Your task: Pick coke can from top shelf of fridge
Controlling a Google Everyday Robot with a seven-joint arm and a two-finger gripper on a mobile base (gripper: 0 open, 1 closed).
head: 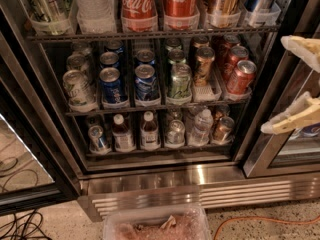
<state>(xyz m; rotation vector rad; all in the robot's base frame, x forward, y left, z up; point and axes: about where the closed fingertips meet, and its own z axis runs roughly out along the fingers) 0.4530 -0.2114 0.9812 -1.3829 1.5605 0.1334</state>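
Two red coke cans with white script stand side by side in clear lane trays on the top shelf of the open fridge; their tops are cut off by the picture's upper edge. My gripper is at the far right, in front of the right door frame, well to the right of and below the coke cans. Its two cream fingers are spread wide apart and hold nothing.
The middle rack holds blue cans, a green can and copper-red cans. The lower rack holds small bottles. A clear tub sits on the floor before the grille. The open glass door is at left; an orange cable lies at right.
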